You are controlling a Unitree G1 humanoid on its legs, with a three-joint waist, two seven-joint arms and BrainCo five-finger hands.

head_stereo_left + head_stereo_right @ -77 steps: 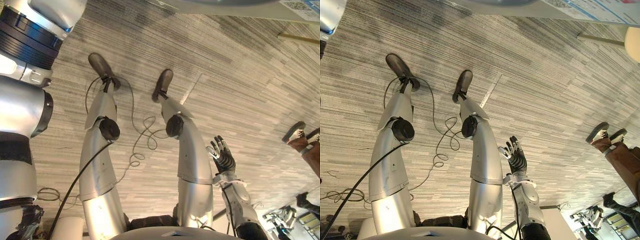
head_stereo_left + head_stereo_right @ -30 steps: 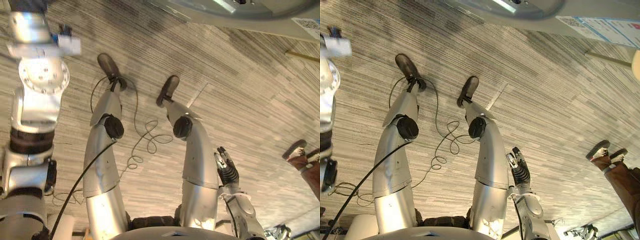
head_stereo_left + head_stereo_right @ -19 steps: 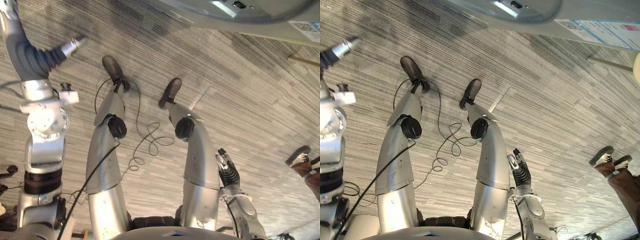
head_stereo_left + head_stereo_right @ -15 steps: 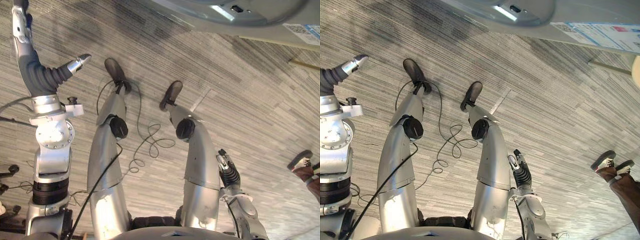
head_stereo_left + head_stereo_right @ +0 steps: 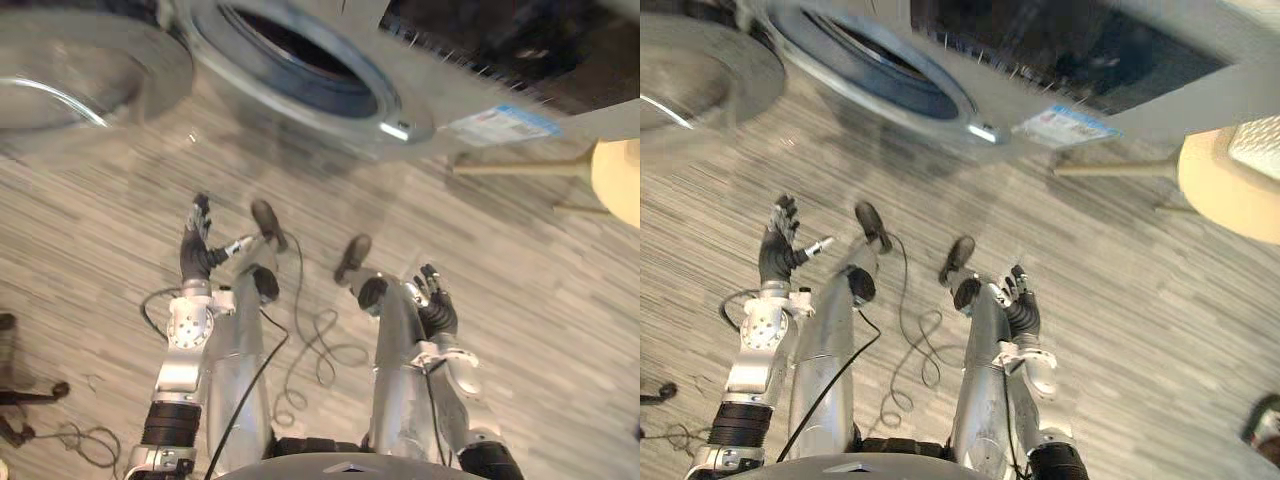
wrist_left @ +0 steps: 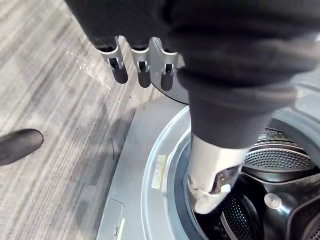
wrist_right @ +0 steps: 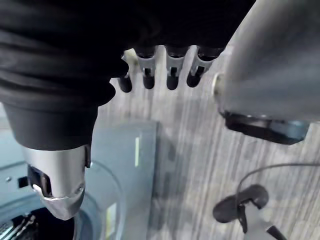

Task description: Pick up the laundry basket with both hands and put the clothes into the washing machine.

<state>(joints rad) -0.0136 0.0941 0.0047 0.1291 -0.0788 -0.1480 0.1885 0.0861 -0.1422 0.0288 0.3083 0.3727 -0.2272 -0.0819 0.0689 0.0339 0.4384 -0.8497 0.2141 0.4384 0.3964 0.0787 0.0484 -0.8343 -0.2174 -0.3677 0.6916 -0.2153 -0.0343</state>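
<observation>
left fingers [image 6: 143, 70]: released, straight and side by side, grasping nothing; their dark tips hang over the floor just short of the machine's front.
left thumb [image 6: 210, 182]: straight, held apart from the row, its tip seen against the drum opening.
left hand [image 5: 196, 252]: raised on the robot's left, fingertips towards the machine, palm bare.
right fingers [image 7: 171, 69]: released, straight in an even row, grasping nothing, with floor beyond them.
right thumb [image 7: 56, 186]: straight, set apart from the row, its tip over the machine's grey front.
right hand [image 5: 436, 306]: on the robot's right, lower in the head views than the left hand, fingertips towards the machine, palm bare.
washing machine [image 5: 432, 95]: grey front-loader across the top of the head views, ahead of both hands and apart from them.
door [image 5: 85, 70]: round, swung fully open to the robot's left of the opening.
drum [image 6: 280, 161]: perforated metal inside the dark ring of the opening; the left wrist view looks into it.
sticker [image 5: 498, 125]: pale label on the machine's front, to the robot's right of the opening.
wooden piece [image 5: 618, 178]: pale, round, on a slim leg, beside the machine on the robot's right.
floor [image 5: 560, 300]: streaked grey-brown, under both hands.
</observation>
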